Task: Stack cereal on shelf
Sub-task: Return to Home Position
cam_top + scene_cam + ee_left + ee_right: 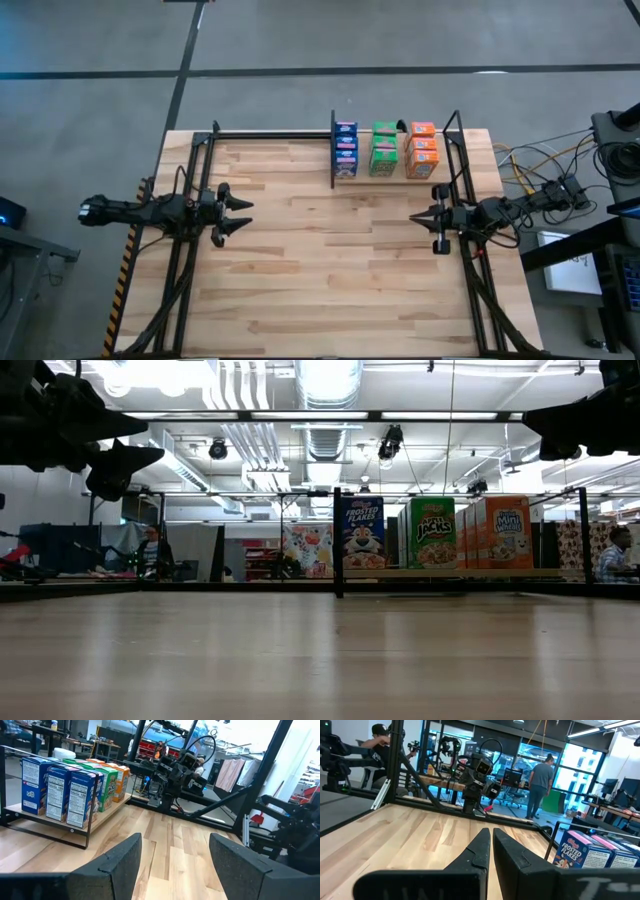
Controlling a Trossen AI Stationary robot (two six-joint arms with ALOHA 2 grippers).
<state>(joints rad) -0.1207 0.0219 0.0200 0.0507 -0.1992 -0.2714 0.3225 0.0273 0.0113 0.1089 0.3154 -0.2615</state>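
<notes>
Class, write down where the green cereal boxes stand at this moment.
In the high view the green cereal boxes stand in a row on the shelf at the table's far edge, between the blue boxes and the orange boxes.

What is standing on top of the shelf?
Three rows of cereal stand on the shelf: blue boxes, green boxes, orange boxes, three per row in the high view. From the low view, each front box mostly covers the two behind it.
</notes>
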